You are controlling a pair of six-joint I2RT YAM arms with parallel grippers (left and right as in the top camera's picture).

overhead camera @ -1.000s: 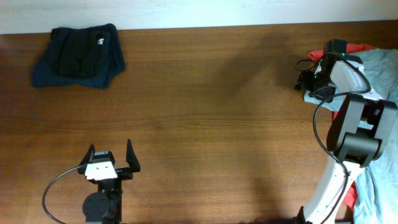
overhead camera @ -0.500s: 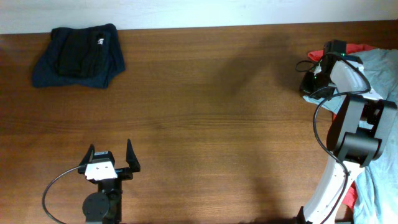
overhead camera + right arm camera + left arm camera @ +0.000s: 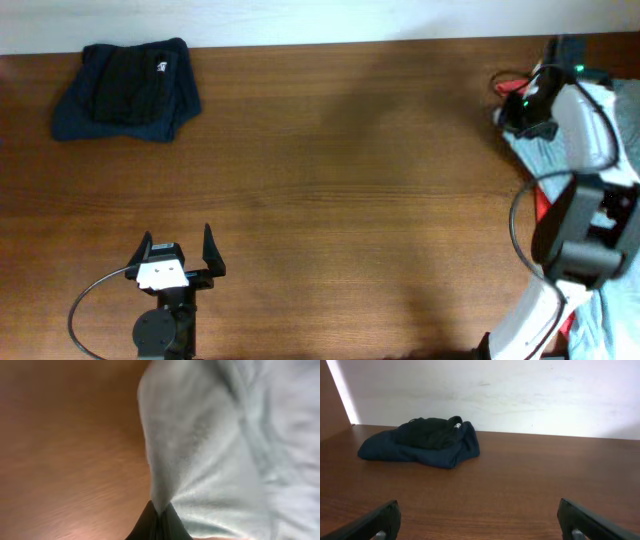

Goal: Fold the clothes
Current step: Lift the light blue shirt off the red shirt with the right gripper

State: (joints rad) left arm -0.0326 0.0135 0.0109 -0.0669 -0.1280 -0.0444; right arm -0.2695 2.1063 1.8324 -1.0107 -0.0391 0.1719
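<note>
Overhead: the left gripper [image 3: 178, 238] stood spread wide and empty near the table's [image 3: 350, 170] near edge. A folded navy garment [image 3: 125, 90] lay at the far left corner, and the right gripper [image 3: 508, 112] was closed at the far right corner on the pale blue-grey T-shirt [image 3: 627, 115], which was heaped along the right edge over the coral-red T-shirt [image 3: 541, 203]. Left wrist: the fingers [image 3: 375, 522] sat far apart above bare wood with nothing between them, facing the navy garment. Right wrist: the fingertips [image 3: 157, 522] pinched a fold of the pale shirt's border, the cloth gathering to a point at the pinch.
</note>
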